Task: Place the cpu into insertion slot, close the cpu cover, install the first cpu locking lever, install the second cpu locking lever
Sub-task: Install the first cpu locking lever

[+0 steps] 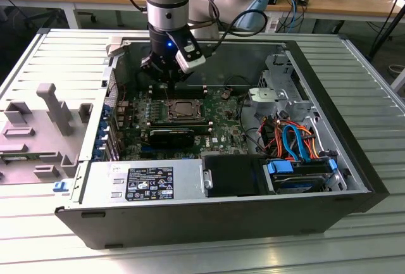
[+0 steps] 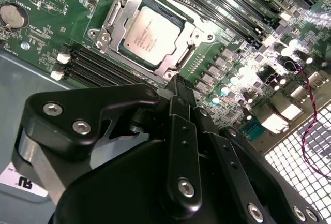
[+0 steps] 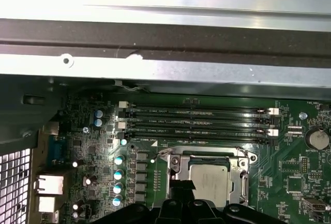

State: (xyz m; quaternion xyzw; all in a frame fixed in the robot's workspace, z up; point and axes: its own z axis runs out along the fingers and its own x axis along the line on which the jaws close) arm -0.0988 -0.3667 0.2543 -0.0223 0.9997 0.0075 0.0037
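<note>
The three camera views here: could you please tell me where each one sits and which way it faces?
Exterior view: off the arm, above the open computer case, looking down; shows the arm and gripper.
Second wrist view: on the arm, looking past the gripper at the cpu under the cpu cover.
First wrist view: on the arm, facing the memory slots.
Both wrist views share the cpu.

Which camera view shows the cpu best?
The second wrist view: the cpu lies whole in the insertion slot, framed by the closed cpu cover. The first wrist view shows the cpu partly cut off by the gripper body. In the exterior view it is a small patch below the gripper.
</note>
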